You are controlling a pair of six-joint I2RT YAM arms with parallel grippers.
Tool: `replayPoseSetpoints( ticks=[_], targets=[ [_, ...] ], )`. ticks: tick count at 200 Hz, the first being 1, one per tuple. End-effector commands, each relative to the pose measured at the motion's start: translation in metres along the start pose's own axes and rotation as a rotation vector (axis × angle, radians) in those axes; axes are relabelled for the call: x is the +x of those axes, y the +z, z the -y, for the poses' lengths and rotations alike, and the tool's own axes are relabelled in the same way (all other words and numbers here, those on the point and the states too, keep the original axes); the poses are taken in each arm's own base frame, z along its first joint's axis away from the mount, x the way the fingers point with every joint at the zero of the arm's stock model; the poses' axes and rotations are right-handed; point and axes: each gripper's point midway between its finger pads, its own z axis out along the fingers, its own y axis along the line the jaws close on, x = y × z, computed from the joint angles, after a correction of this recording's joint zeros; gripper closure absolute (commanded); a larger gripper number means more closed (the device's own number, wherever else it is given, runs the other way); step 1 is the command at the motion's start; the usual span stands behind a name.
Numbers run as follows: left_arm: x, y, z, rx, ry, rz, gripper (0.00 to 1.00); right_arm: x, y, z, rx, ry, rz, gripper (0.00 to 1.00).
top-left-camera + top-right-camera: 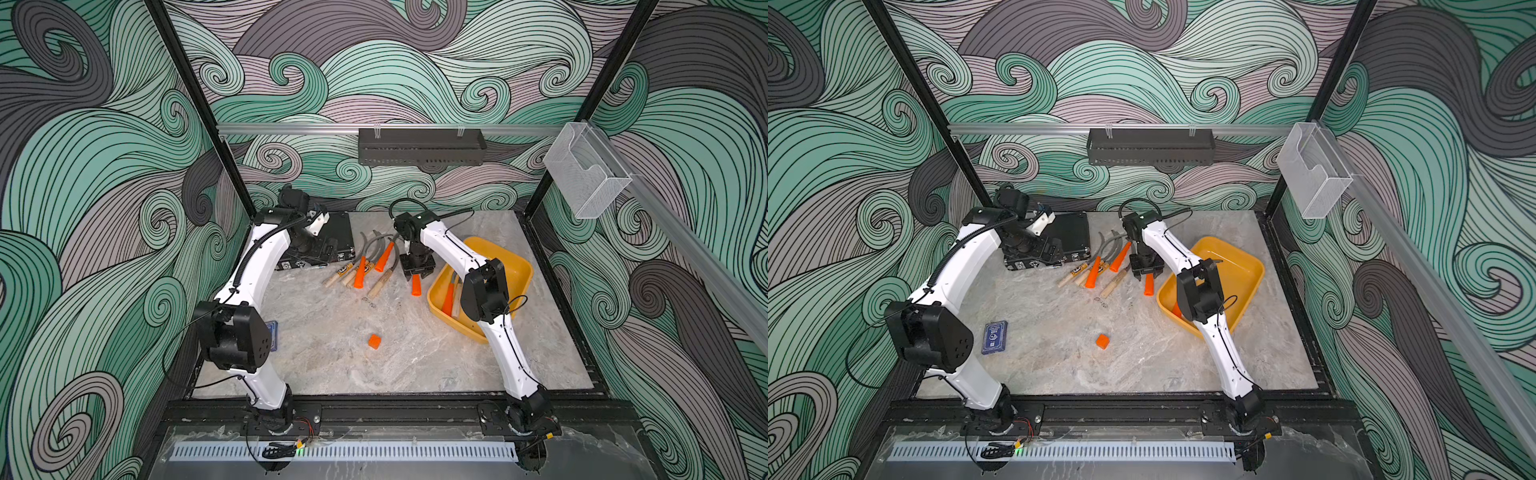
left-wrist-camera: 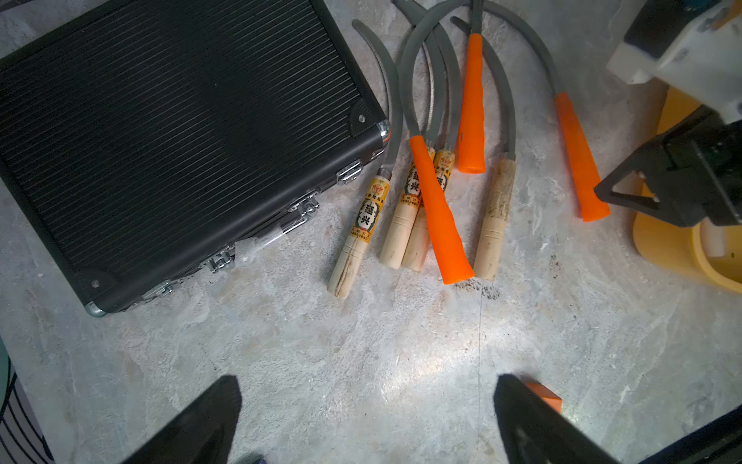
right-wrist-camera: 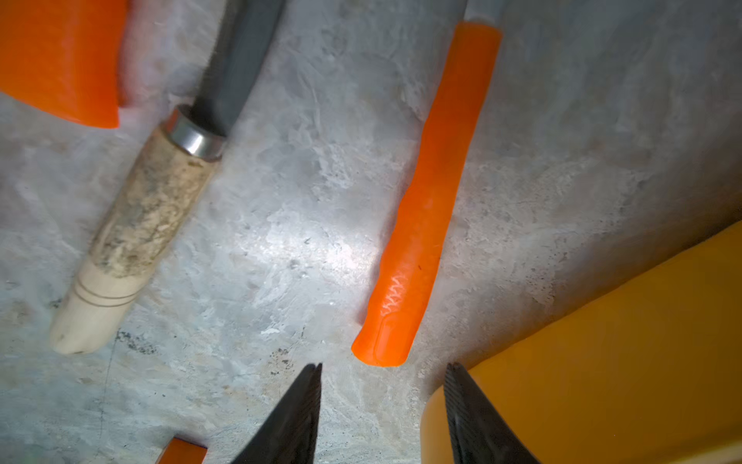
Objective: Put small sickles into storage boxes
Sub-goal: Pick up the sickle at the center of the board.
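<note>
Nearest the robot's base, at 6 o'clock on the table, an orange cube [image 1: 374,341] sits alone, with a blue box [image 1: 994,337] out at 8 o'clock; neither belongs to the job. Past them, near the middle, the right pincer [image 1: 417,272] hangs just over one orange-handled sickle [image 1: 416,286] lying apart from the rest. Its jaws are partly spread with nothing between them.

That handle runs from 12 to 6 o'clock, with the butt toward 6. The blade end, toward 12, is hidden under the pincer in both top views. In the right wrist view the butt lines up between the two fingertips [image 3: 309,389], so the gap looks set across the handle, and a straight drop should straddle it.

The yellow tray [image 1: 511,257] is just beside this sickle, at its 3 o'clock, and holds an orange handle and a pale one. At 9 o'clock of the pincer lies the pile of sickles [image 2: 437,209], crossed over each other. Farthest, at 10 o'clock, the left pincer [image 2: 367,385], spread wide and empty, hovers by the black case [image 2: 180,132]. The right arm is plainly nearer.
</note>
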Motion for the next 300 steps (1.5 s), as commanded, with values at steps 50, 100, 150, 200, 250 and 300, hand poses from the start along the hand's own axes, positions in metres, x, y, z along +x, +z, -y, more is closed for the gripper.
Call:
replayPoseSetpoints(
  ticks=[50,100,150,200,250,300],
  targets=[
    [0.006,-0.011,0.002,0.003,-0.001,0.019,0.01,0.008,0.018,0.007,0.030,0.027,-0.079,0.48],
    [0.011,-0.011,0.002,0.001,0.001,0.019,0.01,0.012,0.029,0.003,0.010,0.038,-0.117,0.48],
    [0.014,-0.009,0.002,0.005,0.001,0.013,0.01,0.016,0.033,-0.004,-0.028,0.042,-0.144,0.51],
    [0.015,-0.006,0.003,0.009,-0.001,0.010,0.02,0.020,0.032,-0.012,-0.052,0.032,-0.157,0.64],
    [0.016,-0.004,0.003,0.013,-0.002,0.007,0.02,0.021,0.036,-0.010,-0.033,0.044,-0.162,0.62],
    [0.015,-0.004,0.004,0.018,-0.001,0.013,0.01,0.018,0.037,-0.007,-0.012,0.054,-0.152,0.59]
  ],
)
